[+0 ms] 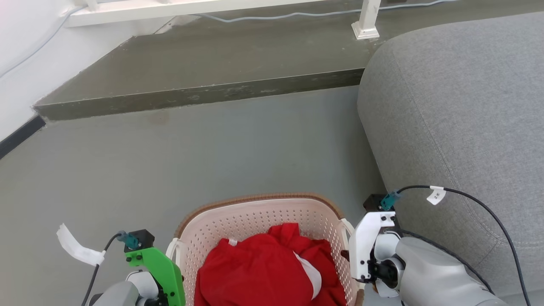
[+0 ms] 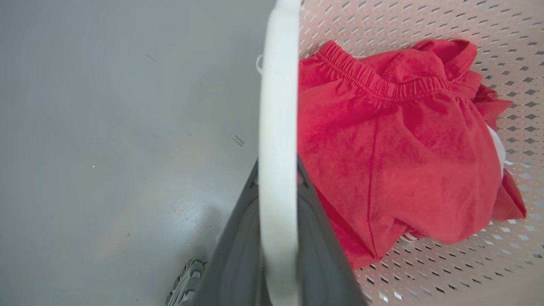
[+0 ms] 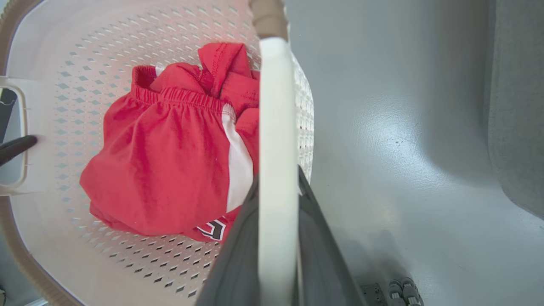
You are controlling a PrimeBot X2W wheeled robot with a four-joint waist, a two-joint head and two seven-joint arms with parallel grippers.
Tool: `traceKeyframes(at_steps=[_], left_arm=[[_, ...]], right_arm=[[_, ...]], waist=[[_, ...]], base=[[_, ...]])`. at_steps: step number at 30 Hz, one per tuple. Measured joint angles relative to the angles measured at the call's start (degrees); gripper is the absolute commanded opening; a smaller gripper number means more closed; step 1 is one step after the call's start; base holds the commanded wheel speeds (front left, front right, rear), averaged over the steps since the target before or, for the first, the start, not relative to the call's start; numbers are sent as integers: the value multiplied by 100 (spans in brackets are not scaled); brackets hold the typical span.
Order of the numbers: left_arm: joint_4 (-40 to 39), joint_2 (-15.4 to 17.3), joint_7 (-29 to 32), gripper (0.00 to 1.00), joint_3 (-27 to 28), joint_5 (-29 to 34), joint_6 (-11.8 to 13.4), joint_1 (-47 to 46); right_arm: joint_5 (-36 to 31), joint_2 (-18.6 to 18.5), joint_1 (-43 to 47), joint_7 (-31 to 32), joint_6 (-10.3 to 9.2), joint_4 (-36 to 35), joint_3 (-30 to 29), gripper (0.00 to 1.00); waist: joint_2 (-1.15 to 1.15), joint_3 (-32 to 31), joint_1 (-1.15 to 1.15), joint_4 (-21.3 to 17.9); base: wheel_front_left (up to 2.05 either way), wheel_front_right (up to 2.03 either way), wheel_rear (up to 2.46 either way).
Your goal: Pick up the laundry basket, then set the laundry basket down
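The laundry basket (image 1: 255,210), cream and perforated with a brown rim, sits at the bottom middle of the head view with a red garment (image 1: 263,272) inside. My left gripper (image 1: 172,257), on the green bracket, is at the basket's left handle. In the left wrist view its dark fingers (image 2: 238,238) are shut on the white handle bar (image 2: 278,106). My right gripper (image 1: 346,253), on the white bracket, is shut the same way on the right handle (image 3: 278,127). I cannot tell whether the basket touches the floor.
A grey sofa (image 1: 467,106) stands close on the right, almost touching my right arm. Ahead lies open grey floor (image 1: 191,148), then a raised dark step (image 1: 191,95) with a white railing post (image 1: 367,21) and a cable. A white wall (image 1: 17,63) is at the far left.
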Motion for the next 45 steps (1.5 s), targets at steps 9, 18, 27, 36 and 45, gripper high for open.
traceKeyframes(at_steps=[9, 18, 27, 36, 45], left_arm=[[9, -7, 98, 0, -15, -10, 0, -1], [16, -5, 98, 0, -23, -11, 0, -3], [20, -4, 98, 0, -34, -52, 0, -4], [22, -3, 98, 0, -51, -59, 0, -4], [23, -2, 98, 0, -77, -101, 0, -5]], right_arm=[[46, -18, -2, 92, -1, -26, 59, 0], [66, -24, -8, 91, -9, -46, 118, 0], [101, -26, -17, 90, -10, -51, 174, 0], [151, -29, -20, 90, -15, -56, 221, 0], [191, -33, -22, 83, -16, -56, 269, 0]], waist=[[0, -1, 0, -12], [0, 14, 0, -20], [0, 39, 0, -15], [0, 87, 0, -12], [0, 101, 1, -18]], base=[[0, 0, 0], [0, 0, 0], [0, 0, 0], [0, 0, 0], [0, 0, 0]])
